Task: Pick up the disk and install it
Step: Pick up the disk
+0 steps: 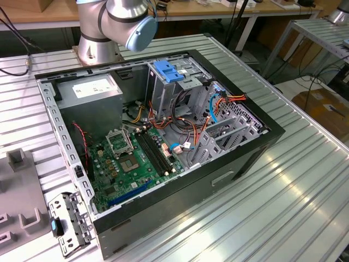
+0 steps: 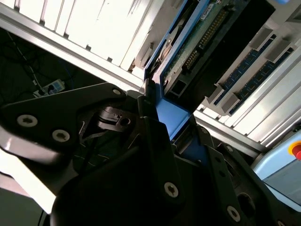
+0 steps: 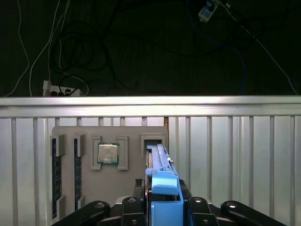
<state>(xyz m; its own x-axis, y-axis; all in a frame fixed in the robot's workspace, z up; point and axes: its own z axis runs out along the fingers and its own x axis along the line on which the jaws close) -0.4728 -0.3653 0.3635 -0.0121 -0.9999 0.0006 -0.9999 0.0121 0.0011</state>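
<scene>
Blue-railed and silver-grey, the rectangular metal disk (image 3: 160, 160) is seen edge-on in the first wrist view, gripped between the black fingers of the gripper (image 3: 161, 188). The fingers are pressed against the two sides of its blue plastic end. The far end of the disk is placed at a slot in the flat grey plastic fixture tray (image 3: 127, 188); whether it rests in that slot cannot be told. Beside the slot, a square silver processor chip (image 3: 107, 153) and two long dark memory sticks (image 3: 56, 169) are seated in their own recesses of the tray. The tray is laid on a ribbed aluminium table (image 3: 235, 155).

In the second wrist view the green circuit-board face of the disk (image 2: 202, 37) is shown, with the gripper (image 2: 173, 120) closed on its blue rail.

In the exterior view an open black computer case (image 1: 234, 164) is laid on its side on the table (image 1: 283, 207), with a green motherboard (image 1: 131, 164) exposed. The grey-and-blue robot arm (image 1: 117, 22) is mounted behind the case.
</scene>
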